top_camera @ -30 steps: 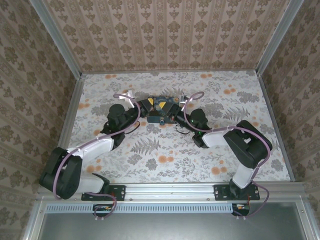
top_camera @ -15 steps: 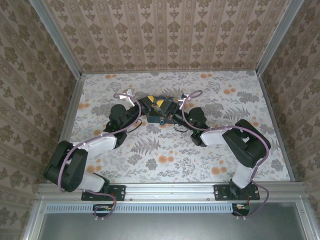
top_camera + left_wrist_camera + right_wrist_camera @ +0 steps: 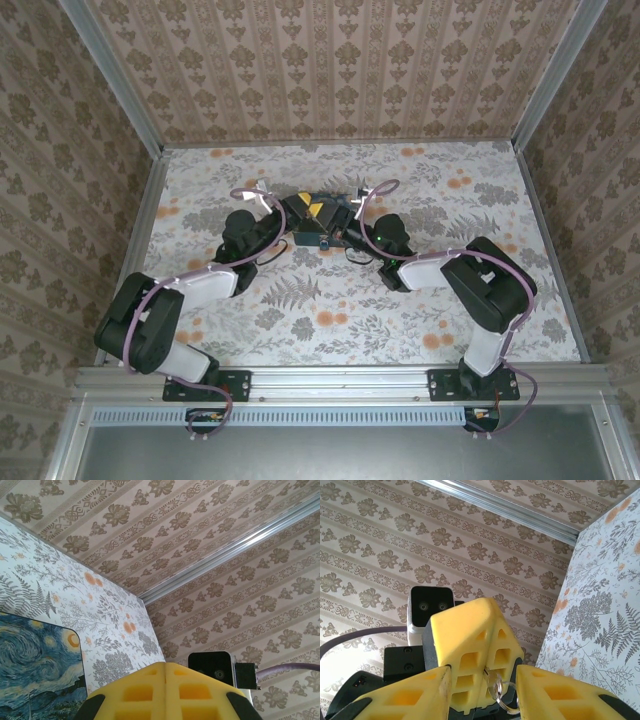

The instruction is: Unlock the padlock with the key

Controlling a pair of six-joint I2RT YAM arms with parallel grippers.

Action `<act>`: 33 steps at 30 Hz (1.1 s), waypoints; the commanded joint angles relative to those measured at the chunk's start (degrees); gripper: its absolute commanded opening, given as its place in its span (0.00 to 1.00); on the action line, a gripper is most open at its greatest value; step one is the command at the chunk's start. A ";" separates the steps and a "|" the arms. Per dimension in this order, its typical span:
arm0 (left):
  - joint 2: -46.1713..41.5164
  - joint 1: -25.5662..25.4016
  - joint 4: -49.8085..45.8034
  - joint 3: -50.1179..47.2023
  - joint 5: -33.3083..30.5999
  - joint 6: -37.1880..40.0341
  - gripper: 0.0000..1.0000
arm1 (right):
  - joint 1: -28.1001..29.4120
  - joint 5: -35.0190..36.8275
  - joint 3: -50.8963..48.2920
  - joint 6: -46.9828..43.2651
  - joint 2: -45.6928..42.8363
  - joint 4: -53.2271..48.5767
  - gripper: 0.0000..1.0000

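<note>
Since a second ago, both arms have pulled in closer, and the two hands now meet over the painted tin (image 3: 35,675). The right arm has slid a bit to the left.

The left gripper (image 3: 165,672) has its yellow fingers pressed tight together. A thin bit of metal sticks out from between them, with a small ring (image 3: 504,700) hanging off it. We think this is the key (image 3: 492,681), but it is too tiny to be sure.

The right gripper (image 3: 484,676) has its fingers apart, one on each side of that ring. So the key sits right in the gap, pointing at the right hand.

The padlock (image 3: 326,243) is the small bluish dot at the near edge of the tin, just beside both hands. The right hand looks a little nearer to it. We think the next move is to close the right gripper on the key and take it from the left.
</note>
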 commanded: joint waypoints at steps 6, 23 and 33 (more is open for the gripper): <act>0.98 -0.70 3.78 0.22 -0.34 -1.51 0.00 | 0.73 -1.68 0.77 -0.67 0.93 2.89 0.37; 1.40 -0.72 3.59 0.41 0.20 -1.67 0.00 | 0.64 -1.84 -0.07 -0.86 0.69 2.80 0.21; 1.89 -0.86 3.75 0.24 1.13 -2.25 0.00 | -0.06 -2.46 -0.22 -0.83 0.47 2.71 0.21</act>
